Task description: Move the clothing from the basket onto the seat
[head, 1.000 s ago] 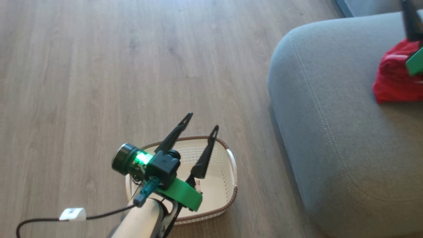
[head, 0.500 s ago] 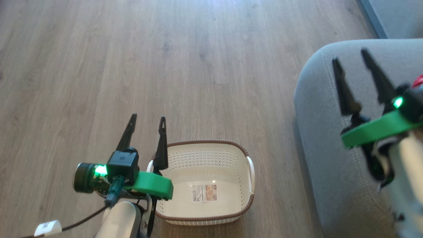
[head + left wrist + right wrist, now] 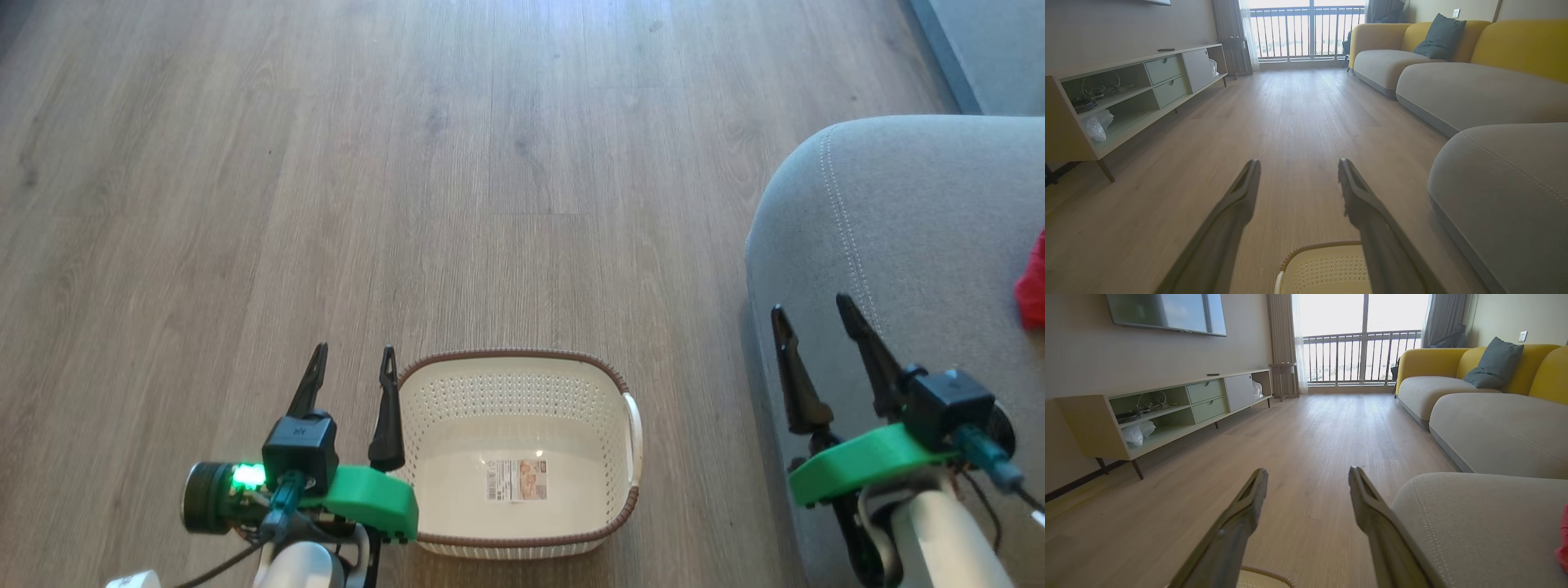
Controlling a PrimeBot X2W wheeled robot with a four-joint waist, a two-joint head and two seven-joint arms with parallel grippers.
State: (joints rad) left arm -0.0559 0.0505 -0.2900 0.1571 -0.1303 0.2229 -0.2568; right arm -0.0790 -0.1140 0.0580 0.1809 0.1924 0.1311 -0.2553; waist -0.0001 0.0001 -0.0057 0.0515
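Note:
The cream basket (image 3: 604, 392) with its brown rim stands on the floor in the head view, holding nothing but the label on its bottom. A sliver of red clothing (image 3: 1033, 282) lies on the grey seat (image 3: 914, 212) at the right edge; the same red clothing (image 3: 1563, 543) peeks in at the right of the right wrist view. My left gripper (image 3: 353, 362) is open just left of the basket's far corner. My right gripper (image 3: 810, 310) is open over the seat's front edge. The basket's rim (image 3: 1323, 247) sits under the left fingers (image 3: 1237, 204).
Wooden floor stretches ahead. A low TV cabinet (image 3: 1167, 412) lines the left wall. A yellow-backed sofa (image 3: 1494, 416) with a dark cushion runs along the right, toward a balcony door (image 3: 1363, 343).
The head camera swung, bringing the basket to centre. My right gripper came off the red clothing and drew back to the seat's front edge. The left gripper moved off the basket to its left.

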